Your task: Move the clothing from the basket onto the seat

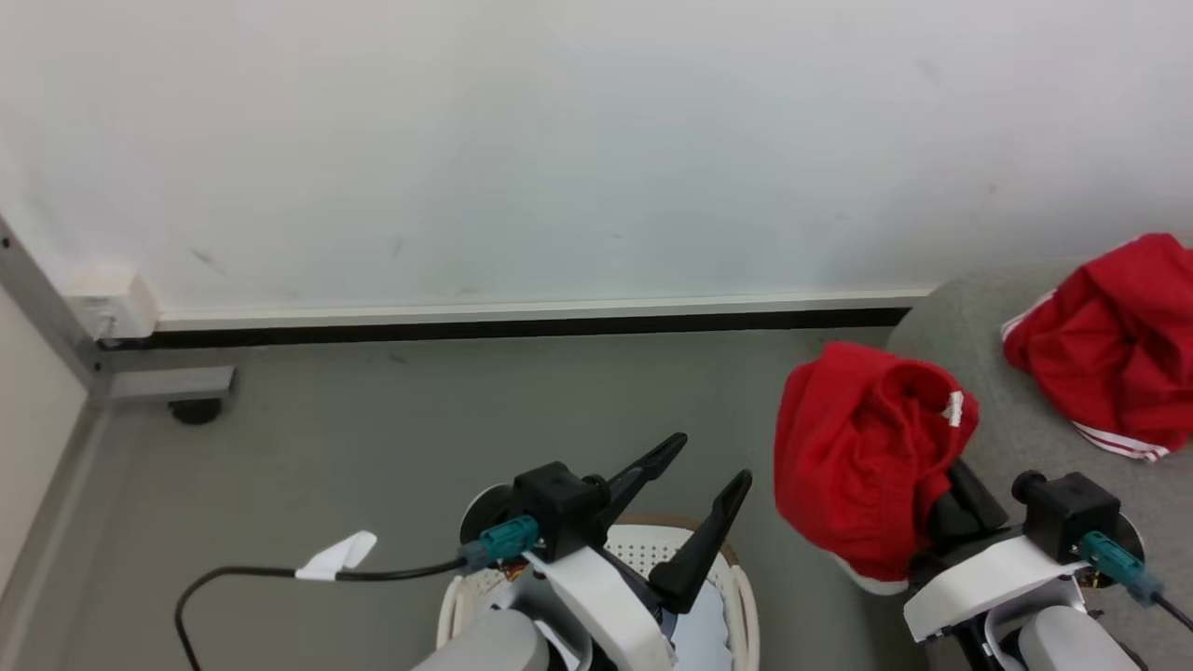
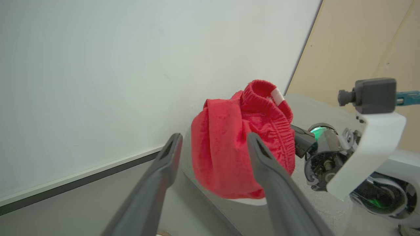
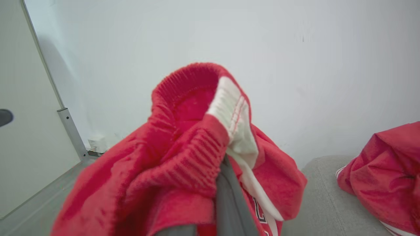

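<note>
Right tool is clamped on a bunched-up red garment, which hangs right at the near edge of the seat, partly over the floor. I'd carry it further in over the seat before letting go, otherwise it could slide off that rounded edge. Left tool is wide open with nothing in it, above the basket. The garment is soft, fleecy red with a ribbed waistband and white trim. A second garment already lies on the seat.
</note>
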